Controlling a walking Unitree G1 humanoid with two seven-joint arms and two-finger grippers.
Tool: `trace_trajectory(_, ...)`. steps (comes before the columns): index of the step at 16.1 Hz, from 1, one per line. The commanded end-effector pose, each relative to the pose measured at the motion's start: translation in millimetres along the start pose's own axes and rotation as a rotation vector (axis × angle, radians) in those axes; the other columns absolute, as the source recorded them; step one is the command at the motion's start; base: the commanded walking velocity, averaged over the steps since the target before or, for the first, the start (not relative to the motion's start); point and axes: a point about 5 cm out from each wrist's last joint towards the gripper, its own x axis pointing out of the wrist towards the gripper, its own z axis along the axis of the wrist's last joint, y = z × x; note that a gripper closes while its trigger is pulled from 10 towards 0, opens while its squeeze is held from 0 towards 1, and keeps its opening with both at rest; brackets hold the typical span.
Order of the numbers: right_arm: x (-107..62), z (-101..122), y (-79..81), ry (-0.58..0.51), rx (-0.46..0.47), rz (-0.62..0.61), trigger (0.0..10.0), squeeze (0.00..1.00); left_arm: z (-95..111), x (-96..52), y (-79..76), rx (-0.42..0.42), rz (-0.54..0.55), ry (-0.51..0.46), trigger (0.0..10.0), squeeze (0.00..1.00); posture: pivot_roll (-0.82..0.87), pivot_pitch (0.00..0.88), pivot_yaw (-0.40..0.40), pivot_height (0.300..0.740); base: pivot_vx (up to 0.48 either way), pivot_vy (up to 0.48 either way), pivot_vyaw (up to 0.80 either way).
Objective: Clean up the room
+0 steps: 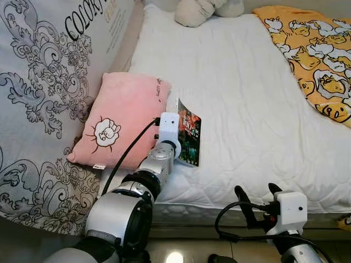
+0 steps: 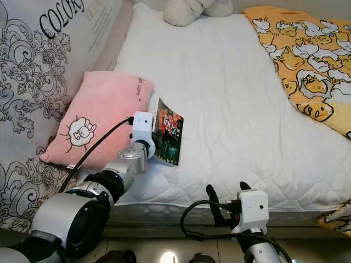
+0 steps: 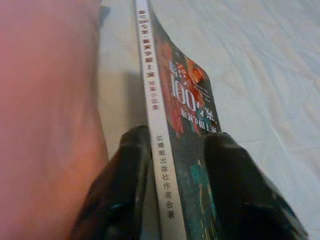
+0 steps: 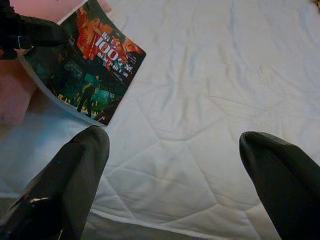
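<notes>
Left tool (image 3: 172, 170) clamps the book (image 1: 189, 134) beside pink pillow (image 1: 118, 118); right tool (image 4: 175, 175) gapes wide.

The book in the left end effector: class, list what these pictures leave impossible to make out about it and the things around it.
1. Book: back cover hidden; the left end effector covers its near edge in the left wrist view.
2. Pink pillow: blurred close-up in the left wrist view.
3. Stuffed toy: cut off by the head views' top edge.
4. Yellow blanket: runs off the right edge.
5. Right end effector: open over the bed, finger bases cut off below in the right wrist view.
</notes>
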Motion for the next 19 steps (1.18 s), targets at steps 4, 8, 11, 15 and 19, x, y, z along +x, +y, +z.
trace_trajectory(4, -2.3, -2, -0.6, 0.009, -0.005, -0.009, 10.0, 0.00, 3, -2.8, -47.1, 0.409, -0.125, -0.060, 10.0, 1.00, -0.28, 0.066, 0.030, 0.740, 0.000, 0.000, 0.00)
trace_trajectory(8, -2.4, -4, -0.3, 0.012, -0.003, -0.011, 10.0, 0.00, 13, -0.2, -23.1, 0.760, -0.012, -0.134, 10.0, 1.00, -0.27, 0.073, 0.031, 0.740, 0.000, 0.000, 0.00)
trace_trajectory(11, -1.9, -5, 0.4, 0.017, -0.001, -0.010, 10.0, 0.00, 12, 0.2, 11.0, 0.867, 0.086, -0.105, 10.0, 1.00, -0.26, 0.081, 0.025, 0.740, 0.000, 0.000, 0.00)
trace_trajectory(15, 2.9, -7, -1.1, 0.021, -0.001, -0.013, 10.0, 0.00, 29, -2.4, 53.4, 0.741, 0.217, -0.140, 10.0, 0.00, -0.23, 0.060, 0.024, 0.740, 0.000, 0.000, 0.00)
trace_trajectory(19, 22.4, 0, -2.0, -0.038, 0.016, -0.029, 10.0, 0.00, 13, -8.9, 64.6, 0.243, 0.012, -0.164, 10.0, 0.00, -0.17, 0.000, 0.045, 0.740, 0.000, 0.000, 0.00)
